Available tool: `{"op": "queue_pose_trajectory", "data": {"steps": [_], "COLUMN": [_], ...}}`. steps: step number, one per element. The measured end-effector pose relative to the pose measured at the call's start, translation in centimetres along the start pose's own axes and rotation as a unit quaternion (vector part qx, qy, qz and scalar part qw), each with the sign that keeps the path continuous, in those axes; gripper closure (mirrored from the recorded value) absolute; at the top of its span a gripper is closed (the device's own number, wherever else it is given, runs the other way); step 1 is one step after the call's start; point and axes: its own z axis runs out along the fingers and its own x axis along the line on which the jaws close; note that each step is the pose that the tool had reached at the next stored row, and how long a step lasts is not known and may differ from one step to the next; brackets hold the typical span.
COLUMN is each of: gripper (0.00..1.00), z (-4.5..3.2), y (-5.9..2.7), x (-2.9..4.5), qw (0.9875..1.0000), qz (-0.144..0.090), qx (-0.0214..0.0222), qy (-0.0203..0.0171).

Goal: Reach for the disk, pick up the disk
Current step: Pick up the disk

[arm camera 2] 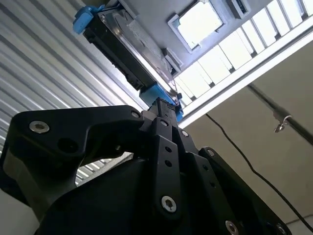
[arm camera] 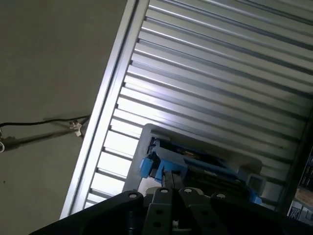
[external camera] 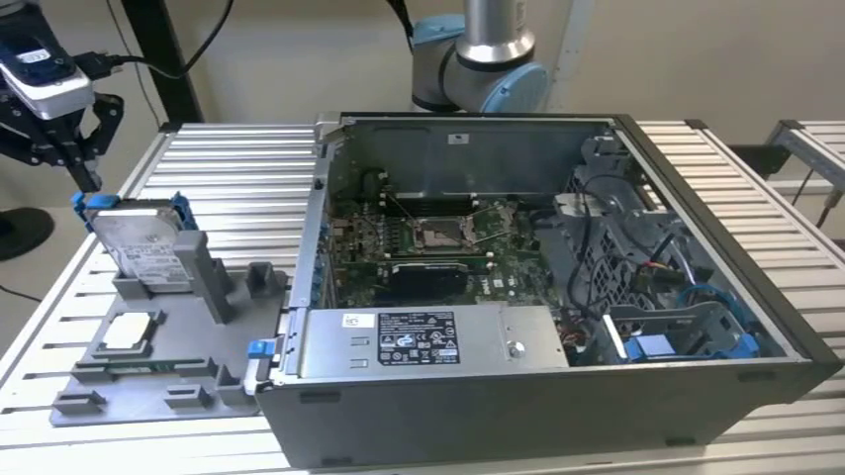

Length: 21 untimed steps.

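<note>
above disk (external camera: 139, 245): open | exterior view's right: computer case (external camera: 528, 416) wall near | grey holder post (external camera: 201, 269) just beside disk

On the table (external camera: 225, 168) I see the tray (external camera: 133, 386) at the exterior view's left, with the open computer case (external camera: 528, 416) just beside it on the right. The disk (external camera: 142, 242) stands upright at the tray's back, and the chip (external camera: 129, 331) lies before it. The gripper (external camera: 87, 178) hangs just over the disk's upper left corner. Inside the case, the long box (external camera: 422, 341) lies before the motherboard (external camera: 436, 237).

Silver metal disk (external camera: 142, 240), blue plastic bracket (external camera: 87, 201), ribbed metal table (external camera: 225, 173)
</note>
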Motion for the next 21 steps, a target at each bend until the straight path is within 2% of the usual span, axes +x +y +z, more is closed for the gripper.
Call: {"op": "queue_pose_trajectory", "data": {"steps": [3,8,17,21], "gripper": [1.0,1.0,1.0,1.0], "z": [0.0,0.0,0.0,0.0], "y": [0.01,0.02,0.02,0.02], "x": [0.03,0.05,0.05,0.05], "qw": [0.9998,0.9984,0.9982,0.997], "qz": [-0.022,-0.056,-0.061,-0.077], "qx": [0.0,0.0,0.0,0.0], "qy": [0.0009,0.0021,0.0024,0.0029]}}
